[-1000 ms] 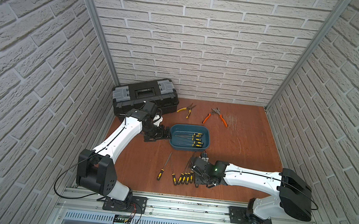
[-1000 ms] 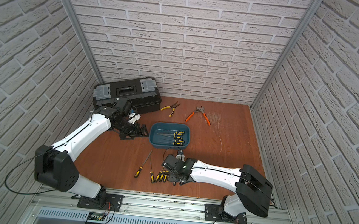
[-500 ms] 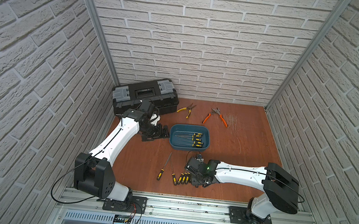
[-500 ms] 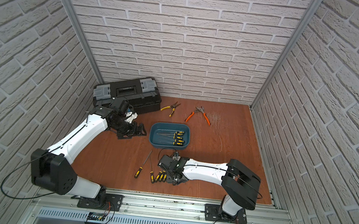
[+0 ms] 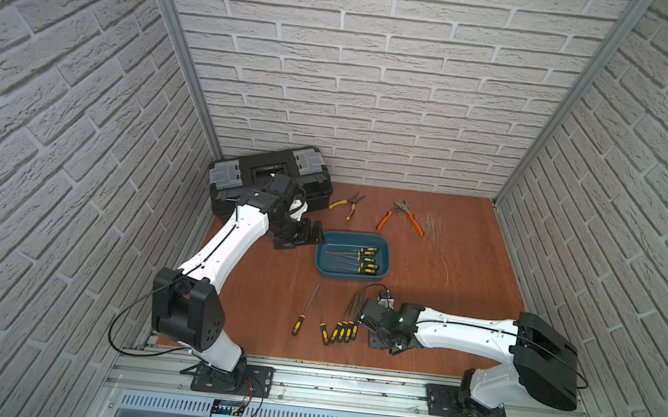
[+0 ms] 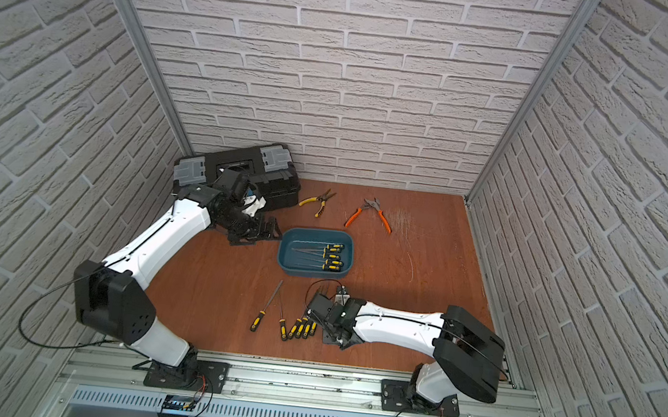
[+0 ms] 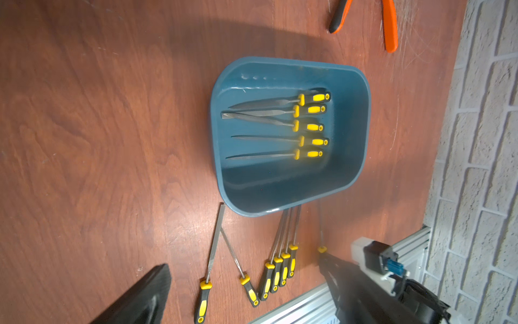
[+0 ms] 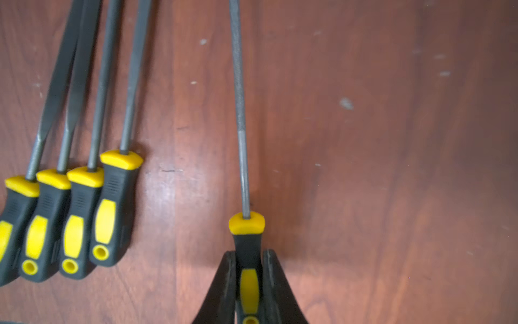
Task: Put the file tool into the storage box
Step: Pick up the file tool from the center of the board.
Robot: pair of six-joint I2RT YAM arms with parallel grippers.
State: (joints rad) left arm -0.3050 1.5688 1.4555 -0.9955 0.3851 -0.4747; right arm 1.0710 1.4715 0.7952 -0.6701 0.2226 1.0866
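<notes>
Five files stowed, seven outside the storage box, one of those gripped.

Five files [image 5: 354, 258] were seen laid side by side in the storage box [image 5: 350, 277]. Six other files [image 5: 343, 329] were left on the tabletop [image 5: 462, 293] off the box's near side. A seventh, the file tool [image 8: 241, 112], was clamped by its handle in the right gripper [image 8: 249, 258] beside that row. Lift, carry and release were judged outstanding. A bare strip was left inside the box along its near wall, so room was judged ample once the rim was cleared. The left gripper [image 5: 315, 235] was parked just beside the box's end nearest the black toolbox [image 5: 268, 174]. Its jaws were judged apart, since both fingers were seen, wide apart, in its wrist view. Bare tabletop was seen at the opposite end.
</notes>
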